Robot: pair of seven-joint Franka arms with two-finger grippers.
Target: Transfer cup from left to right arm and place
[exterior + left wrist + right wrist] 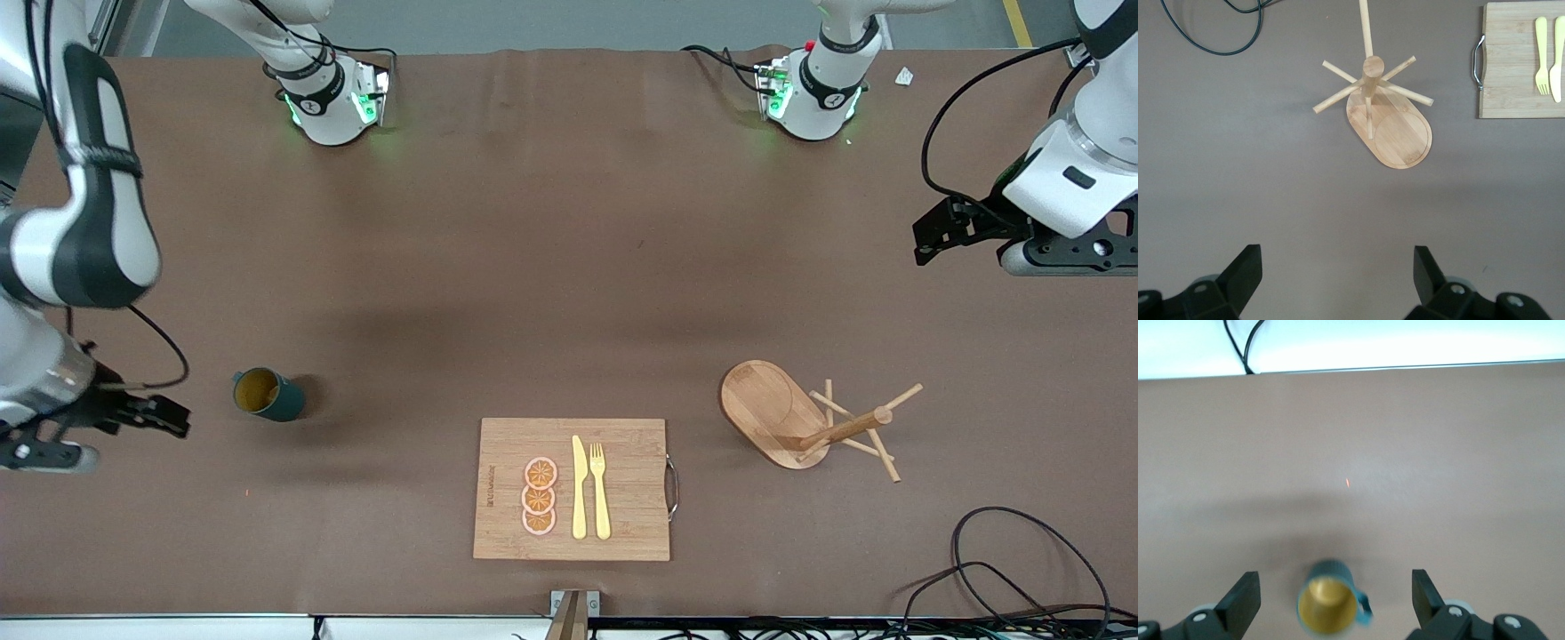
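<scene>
The dark teal cup with a yellowish-brown inside stands upright on the brown table toward the right arm's end. My right gripper is open and empty, well above the table and apart from the cup. In the right wrist view the cup sits between and below the spread fingers of that gripper, its small handle to one side. My left gripper is open and empty, up over bare table at the left arm's end. In the left wrist view that gripper holds nothing.
A wooden peg stand stands toward the left arm's end, also in the left wrist view. A wooden cutting board with orange slices, a yellow knife and fork lies near the front edge. Cables lie at the corner.
</scene>
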